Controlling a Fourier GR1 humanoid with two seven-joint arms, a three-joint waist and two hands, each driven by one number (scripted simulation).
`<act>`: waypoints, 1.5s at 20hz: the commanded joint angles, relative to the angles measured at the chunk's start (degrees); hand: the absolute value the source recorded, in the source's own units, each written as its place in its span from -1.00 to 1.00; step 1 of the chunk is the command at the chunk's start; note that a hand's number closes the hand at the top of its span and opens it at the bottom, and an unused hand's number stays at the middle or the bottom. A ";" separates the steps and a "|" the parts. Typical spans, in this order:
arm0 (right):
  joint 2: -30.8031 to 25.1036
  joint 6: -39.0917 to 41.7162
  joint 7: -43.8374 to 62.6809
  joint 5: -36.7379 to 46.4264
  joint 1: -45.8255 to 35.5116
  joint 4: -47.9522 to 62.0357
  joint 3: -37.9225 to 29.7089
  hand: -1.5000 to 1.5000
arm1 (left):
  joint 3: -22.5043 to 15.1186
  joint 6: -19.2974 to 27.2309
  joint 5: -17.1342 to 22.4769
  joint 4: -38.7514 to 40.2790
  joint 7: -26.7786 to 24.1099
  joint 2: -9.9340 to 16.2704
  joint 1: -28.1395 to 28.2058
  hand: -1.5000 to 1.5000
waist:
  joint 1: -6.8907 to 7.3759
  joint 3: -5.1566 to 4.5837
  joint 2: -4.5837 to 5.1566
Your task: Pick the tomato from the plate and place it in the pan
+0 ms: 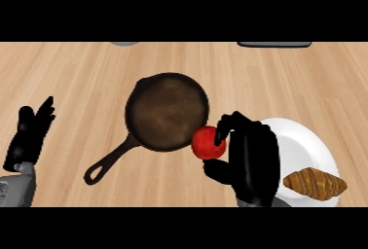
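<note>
A red tomato (207,144) is held in my right hand (249,155), whose fingers and thumb curl round it. The tomato sits just off the left rim of the white plate (305,146) and overlaps the lower right edge of the dark cast-iron pan (167,111). The pan lies at the centre of the wooden counter with its handle (108,163) pointing to the lower left. My left hand (28,136) rests open at the left edge, fingers up.
A brown croissant (315,184) lies on the lower right part of the plate. A grey round object (124,43) and a dark flat object (274,44) show at the counter's far edge.
</note>
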 commanded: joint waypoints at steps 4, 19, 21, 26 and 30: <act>0.02 -15.21 1.41 -12.25 -18.03 24.32 -6.72 1.00 | 0.10 -2.24 1.09 -3.69 0.11 0.68 2.31 0.00 | 1.64 0.06 0.25; 0.02 -36.81 -12.15 -40.38 -37.47 66.53 -0.93 1.00 | -2.03 0.02 -1.77 -1.19 -0.39 -2.29 -0.95 0.00 | 4.56 0.09 0.98; 0.02 -39.80 -17.00 -45.38 -35.68 65.38 -3.60 1.00 | -3.29 0.09 -2.12 -0.43 -1.30 -3.69 -1.95 0.00 | 5.37 0.15 1.54; 0.02 -38.72 -21.71 -54.97 -37.94 70.41 -4.35 -1.00 | -3.60 -1.68 -1.98 0.14 0.33 -2.55 -4.21 0.00 | 6.76 0.18 1.95; 0.02 -42.16 -27.46 -59.06 -37.50 72.39 -2.30 -1.00 | -4.25 -0.72 -2.50 0.43 0.35 -3.90 -4.58 0.00 | 7.40 0.19 1.98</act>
